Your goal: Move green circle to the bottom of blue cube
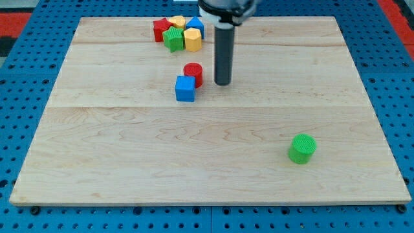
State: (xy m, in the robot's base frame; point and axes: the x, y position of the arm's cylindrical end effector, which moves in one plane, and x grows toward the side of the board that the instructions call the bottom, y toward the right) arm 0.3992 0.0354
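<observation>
Desk [213,175]: pale wooden board, planks joined lengthwise
Surround [26,84]: blue perforated panel on every side
Top corners [398,10]: red patches
Light: even, soft

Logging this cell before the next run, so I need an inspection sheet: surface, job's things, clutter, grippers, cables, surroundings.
Surface: wooden board, flat.
Job's things: green circle near the view's bottom right, far from the blue cube, which touches the red cylinder.
Clutter: cluster at the view's top: red block, green block, two yellow blocks, another blue block.
Grippers: none; my tip right of the red cylinder, apart.
Cables: nothing seen.
Surroundings: blue perforated base.
</observation>
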